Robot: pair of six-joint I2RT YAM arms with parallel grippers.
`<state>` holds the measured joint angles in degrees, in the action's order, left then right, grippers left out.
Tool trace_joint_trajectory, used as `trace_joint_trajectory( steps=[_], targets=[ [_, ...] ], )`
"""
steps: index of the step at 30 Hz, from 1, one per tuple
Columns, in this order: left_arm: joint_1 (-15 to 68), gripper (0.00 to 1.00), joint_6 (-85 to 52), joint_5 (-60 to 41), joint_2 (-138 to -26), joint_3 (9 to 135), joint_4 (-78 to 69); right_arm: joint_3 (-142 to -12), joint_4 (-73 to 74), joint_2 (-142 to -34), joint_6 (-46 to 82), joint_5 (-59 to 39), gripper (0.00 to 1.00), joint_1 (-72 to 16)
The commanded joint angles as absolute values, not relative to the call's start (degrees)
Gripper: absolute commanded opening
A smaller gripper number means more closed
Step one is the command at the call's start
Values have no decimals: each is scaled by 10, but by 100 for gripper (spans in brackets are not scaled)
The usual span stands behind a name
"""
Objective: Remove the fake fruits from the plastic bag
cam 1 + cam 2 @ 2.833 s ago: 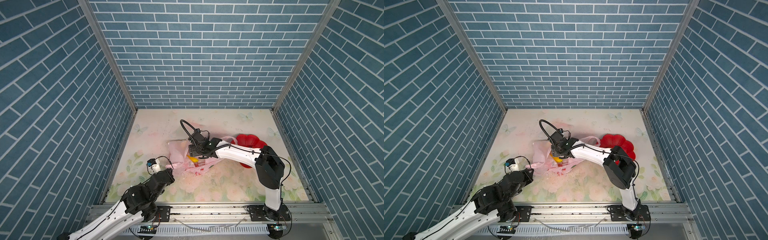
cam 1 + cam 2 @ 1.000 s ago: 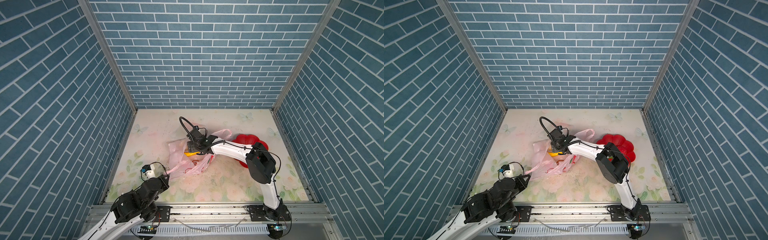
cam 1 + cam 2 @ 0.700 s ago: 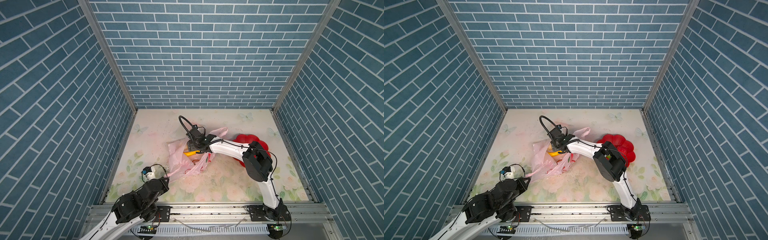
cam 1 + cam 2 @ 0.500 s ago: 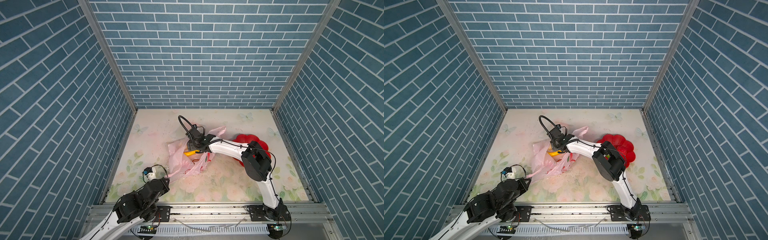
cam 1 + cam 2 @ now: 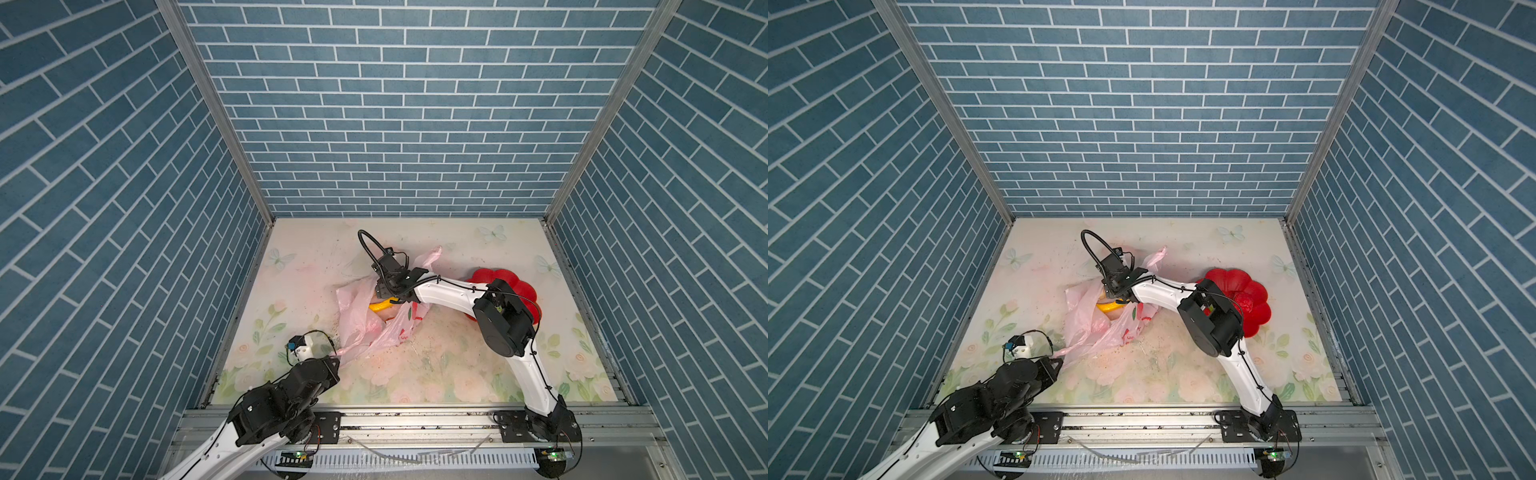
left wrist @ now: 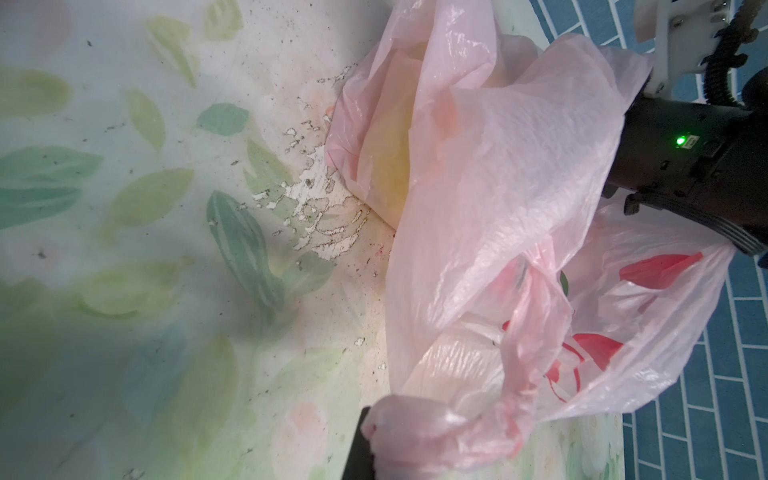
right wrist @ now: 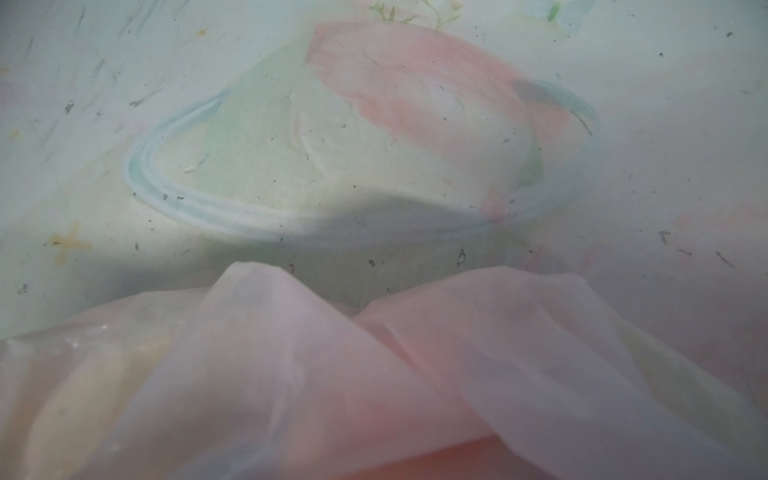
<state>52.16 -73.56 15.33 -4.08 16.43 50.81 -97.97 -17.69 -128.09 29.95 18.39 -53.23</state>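
Observation:
The pale-pink plastic bag (image 5: 361, 328) (image 5: 1084, 324) lies crumpled mid-table, stretched toward the front left. My left gripper (image 5: 334, 358) (image 5: 1059, 358) is shut on one loop handle, which is bunched over its fingers (image 6: 361, 453) in the left wrist view. My right gripper (image 5: 386, 289) (image 5: 1115, 286) reaches into the bag's mouth from the right. Its fingers are hidden by bag film (image 7: 374, 374), and I see nothing held. A yellow banana (image 5: 380, 306) (image 5: 1108, 308) shows in the mouth just below it. A beige lumpy piece (image 6: 453, 365) shows through the film. Other fake fruits are hidden.
A red flower-shaped plate (image 5: 505, 276) (image 5: 1246, 286) sits right of the bag, partly behind the right arm's elbow (image 5: 503, 324). Blue brick walls close in the table on three sides. A metal rail (image 5: 415, 419) runs along the front edge.
The left gripper has drawn the handle toward the front edge, stretching the bag. The right gripper has pushed slightly further left and back into the bag's mouth, and its elbow has swung left.

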Motion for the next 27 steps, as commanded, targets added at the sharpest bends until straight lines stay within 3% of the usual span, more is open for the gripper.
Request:
trace_joint_trajectory(
  steps=[1,6,14,27],
  targets=[
    [524,0,-739,158,-40,157,533,-1009,-174,-1298,299,189,76,-521],
    [524,0,-741,161,-40,158,533,-1015,-173,-1302,299,180,70,-518],
    [524,0,-741,169,-47,161,522,-1011,-170,-1290,297,164,53,-516],
    [524,0,-733,205,-84,167,451,-966,-170,-1239,300,126,39,-516]
  ],
)
